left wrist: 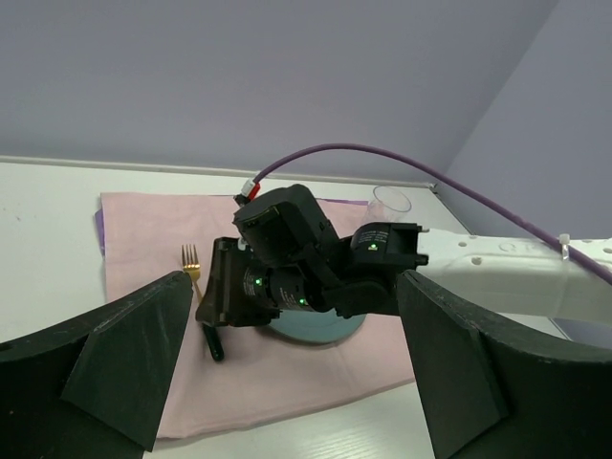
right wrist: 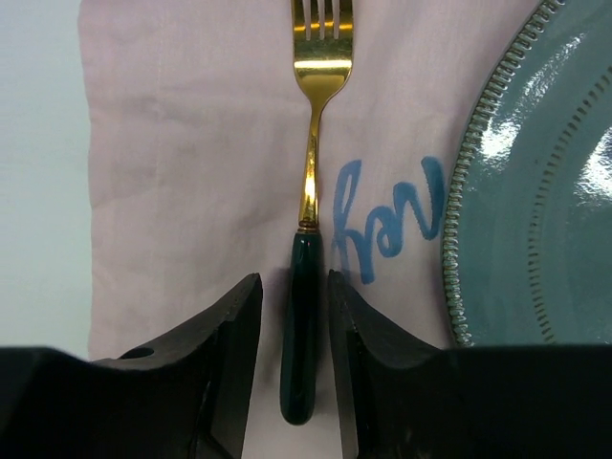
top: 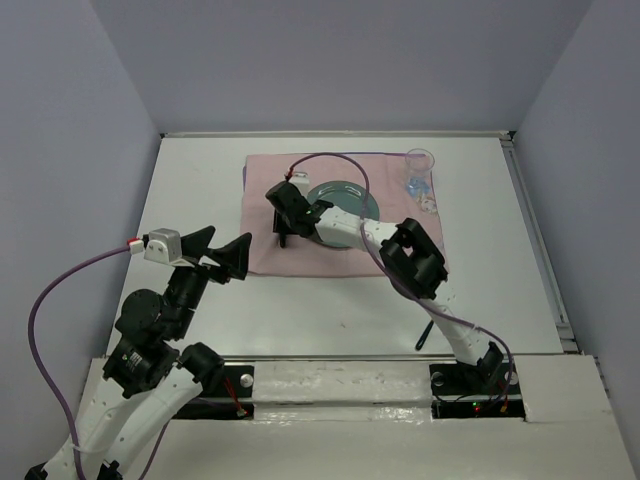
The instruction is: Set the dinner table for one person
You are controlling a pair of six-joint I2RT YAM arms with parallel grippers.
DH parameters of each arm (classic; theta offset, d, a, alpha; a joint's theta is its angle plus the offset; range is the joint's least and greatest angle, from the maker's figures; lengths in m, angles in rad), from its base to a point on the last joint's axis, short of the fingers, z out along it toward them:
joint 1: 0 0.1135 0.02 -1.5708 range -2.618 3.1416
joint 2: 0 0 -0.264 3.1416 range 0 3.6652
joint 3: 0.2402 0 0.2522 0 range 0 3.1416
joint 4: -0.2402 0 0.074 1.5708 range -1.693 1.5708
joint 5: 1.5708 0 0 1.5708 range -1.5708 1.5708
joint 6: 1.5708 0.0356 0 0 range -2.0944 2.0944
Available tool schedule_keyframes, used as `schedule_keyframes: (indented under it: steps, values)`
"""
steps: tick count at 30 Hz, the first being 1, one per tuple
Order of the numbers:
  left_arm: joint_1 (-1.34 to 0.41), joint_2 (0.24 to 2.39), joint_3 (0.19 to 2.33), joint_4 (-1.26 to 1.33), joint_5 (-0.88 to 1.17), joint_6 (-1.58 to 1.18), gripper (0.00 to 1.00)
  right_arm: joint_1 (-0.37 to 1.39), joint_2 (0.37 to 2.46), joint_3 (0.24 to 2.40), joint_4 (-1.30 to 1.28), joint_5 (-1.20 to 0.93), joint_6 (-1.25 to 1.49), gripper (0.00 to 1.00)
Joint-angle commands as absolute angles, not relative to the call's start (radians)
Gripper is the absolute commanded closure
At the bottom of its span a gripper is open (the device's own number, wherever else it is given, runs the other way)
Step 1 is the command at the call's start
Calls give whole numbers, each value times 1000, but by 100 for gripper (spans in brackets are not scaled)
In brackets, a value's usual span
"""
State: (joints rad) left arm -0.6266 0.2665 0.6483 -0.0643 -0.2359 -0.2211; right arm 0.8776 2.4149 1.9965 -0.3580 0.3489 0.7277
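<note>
A gold fork (right wrist: pixel 311 182) with a dark green handle lies flat on the pink cloth (right wrist: pixel 182 143), just left of the blue-grey plate (right wrist: pixel 540 191). My right gripper (right wrist: pixel 295 287) is low over the handle. Its jaws stand on either side of it with a thin gap each side, so it is open. From above, the right gripper (top: pixel 285 228) is at the plate's (top: pixel 345 192) left side over the pink cloth. My left gripper (top: pixel 222 252) is open and empty, hovering by the cloth's front left corner.
A clear cup (top: pixel 421 160) stands at the cloth's far right corner, with small blue prints (top: pixel 420 190) below it. A slim dark object (top: pixel 424 335) lies on the table near the right arm's base. Walls close in the table's left, right and far sides.
</note>
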Motion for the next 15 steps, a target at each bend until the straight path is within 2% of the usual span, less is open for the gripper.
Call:
schedule_keyframes:
  steps: [1, 6, 10, 12, 15]
  values:
    - [-629, 275, 678, -15, -224, -219, 1, 885, 2254, 1967, -334, 345, 671, 59]
    - [-627, 264, 676, -12, -219, -216, 1, 885, 2039, 1788, -278, 359, 620, 59]
    - [-635, 255, 676, -8, -193, -215, 1, 885, 1780, 1389, -279, 409, 632, 59]
    - [-649, 241, 676, -8, -189, -212, 1, 885, 1602, 1149, -325, 452, 751, 59]
    - [-669, 221, 676, -8, -193, -207, 1, 885, 1404, 970, -567, 503, 999, 59]
